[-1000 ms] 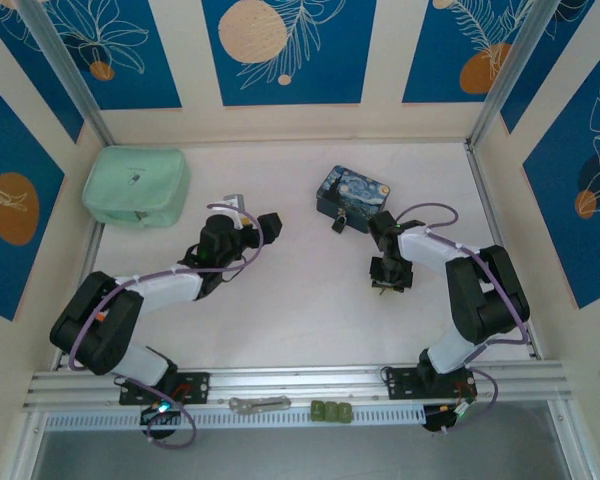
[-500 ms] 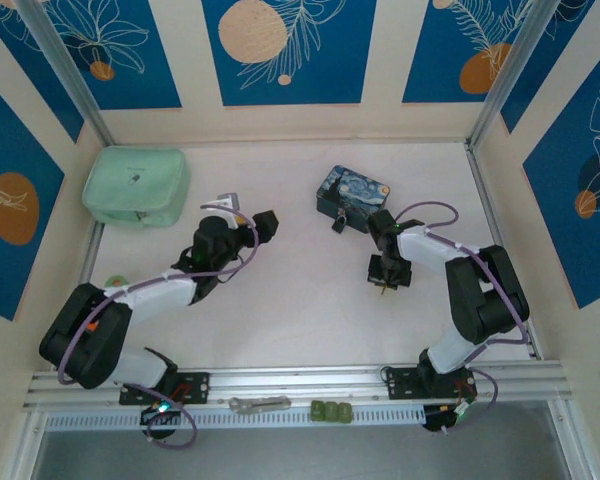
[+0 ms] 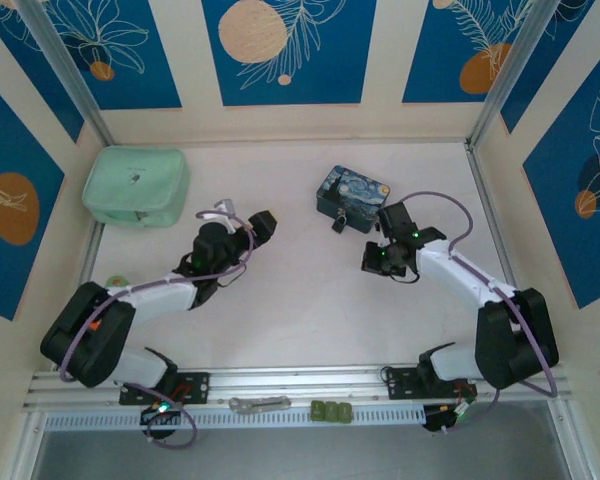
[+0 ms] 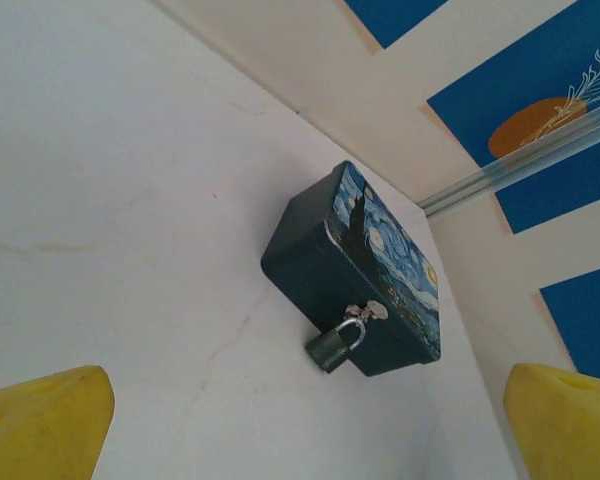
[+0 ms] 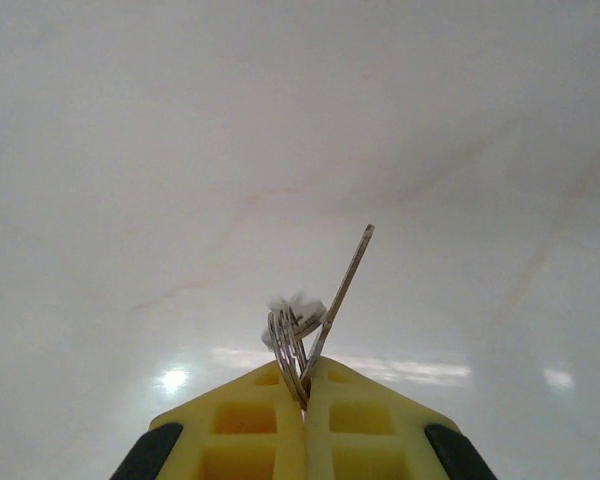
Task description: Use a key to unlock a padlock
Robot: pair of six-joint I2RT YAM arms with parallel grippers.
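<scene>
The small dark padlock (image 3: 338,222) hangs by its silvery shackle from the latch of a blue swirl-painted tin (image 3: 353,195); in the left wrist view the padlock (image 4: 335,345) sits at the tin's (image 4: 355,270) near face. My left gripper (image 3: 264,226) stands open, well left of the tin, its yellow fingertips (image 4: 50,415) wide apart and aimed at the lock. My right gripper (image 3: 373,259) is just below and right of the padlock. In the right wrist view this gripper (image 5: 305,385) is shut on the key (image 5: 332,300), whose thin blade sticks up beside its ring.
A pale green pouch (image 3: 137,185) lies at the back left. A grey metal tool (image 3: 260,404) and small green pieces (image 3: 331,410) rest on the front rail. Walls enclose the white table (image 3: 290,290) on three sides.
My right gripper has closed on the key and risen from the table toward the tin, its arm swinging outward. The left arm has shifted slightly.
</scene>
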